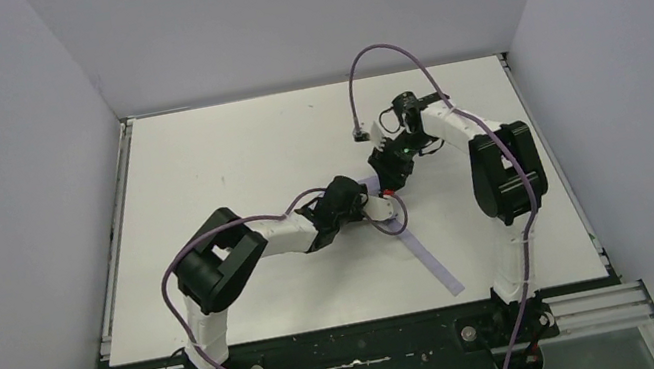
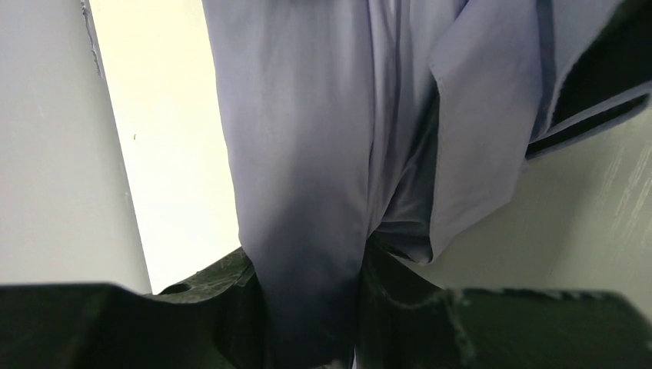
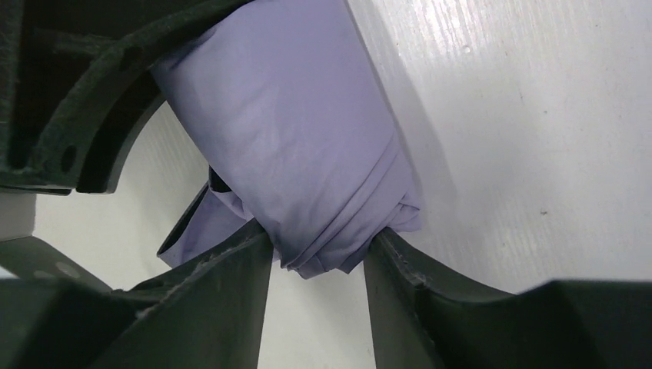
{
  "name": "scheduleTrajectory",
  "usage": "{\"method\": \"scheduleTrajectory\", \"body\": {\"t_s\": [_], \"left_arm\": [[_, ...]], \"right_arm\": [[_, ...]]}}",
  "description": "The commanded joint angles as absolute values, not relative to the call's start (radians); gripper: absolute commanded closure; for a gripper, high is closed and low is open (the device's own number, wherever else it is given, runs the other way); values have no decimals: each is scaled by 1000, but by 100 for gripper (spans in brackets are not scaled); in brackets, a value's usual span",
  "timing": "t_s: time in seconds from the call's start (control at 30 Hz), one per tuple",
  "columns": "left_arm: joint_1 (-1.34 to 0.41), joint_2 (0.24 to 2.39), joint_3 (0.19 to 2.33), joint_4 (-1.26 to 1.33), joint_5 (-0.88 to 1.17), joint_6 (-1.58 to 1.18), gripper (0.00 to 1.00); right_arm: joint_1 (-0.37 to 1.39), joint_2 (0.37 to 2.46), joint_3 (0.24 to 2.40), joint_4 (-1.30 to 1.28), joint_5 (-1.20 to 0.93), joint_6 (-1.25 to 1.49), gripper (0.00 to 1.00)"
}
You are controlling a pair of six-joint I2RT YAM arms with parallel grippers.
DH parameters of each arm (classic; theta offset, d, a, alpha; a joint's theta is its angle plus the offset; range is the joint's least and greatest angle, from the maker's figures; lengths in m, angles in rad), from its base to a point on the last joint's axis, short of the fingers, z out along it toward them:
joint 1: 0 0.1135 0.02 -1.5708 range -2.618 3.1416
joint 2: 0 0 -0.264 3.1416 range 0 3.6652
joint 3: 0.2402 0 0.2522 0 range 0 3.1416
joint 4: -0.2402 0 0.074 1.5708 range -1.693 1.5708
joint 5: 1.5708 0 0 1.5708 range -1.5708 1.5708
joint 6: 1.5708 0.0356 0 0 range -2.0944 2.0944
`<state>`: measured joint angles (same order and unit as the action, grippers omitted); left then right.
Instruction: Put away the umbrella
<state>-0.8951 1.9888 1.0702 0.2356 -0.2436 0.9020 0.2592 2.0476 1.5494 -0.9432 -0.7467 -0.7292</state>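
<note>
The umbrella (image 1: 371, 183) is a folded lavender bundle near the middle of the table, held by my left gripper. My left gripper (image 1: 358, 201) is shut on its lavender fabric; in the left wrist view the fabric (image 2: 307, 146) runs down between the fingers of this gripper (image 2: 307, 265), with a black inner edge showing at the upper right. My right gripper (image 1: 388, 182) is closing on the rolled end of the umbrella (image 3: 284, 131), its gripper point (image 3: 319, 247) at the fabric tip. The handle, shaft and ribs are hidden.
A long flat lavender strip (image 1: 433, 265) lies on the white table (image 1: 228, 161), running from the grippers toward the near right edge. Purple cables loop over both arms. Grey walls stand on three sides. The left gripper's dark body (image 3: 69, 92) fills the right wrist view's upper left.
</note>
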Motion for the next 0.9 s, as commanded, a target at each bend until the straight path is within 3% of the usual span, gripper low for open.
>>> {"method": "scheduleTrajectory", "body": {"t_s": [0.0,0.2,0.37,0.53,0.7,0.87], "left_arm": [[-904,1956,1043,193,-167,864,94],[-902,1892,1005,244,-179,841,59],[-902,1805,988,223,-166,806,43],[-900,1694,965,173,-127,732,33],[-876,1540,904,135,-50,613,32],[-733,1381,872,75,162,416,32]], "right_arm": [[277,2091,1531,-970,-629,-748,62],[272,2081,1491,-905,-607,-724,74],[274,2049,1441,-826,-578,-714,80],[279,2020,1400,-757,-560,-714,81],[291,1988,1349,-693,-536,-718,81],[316,1923,1228,-566,-511,-770,82]]}}
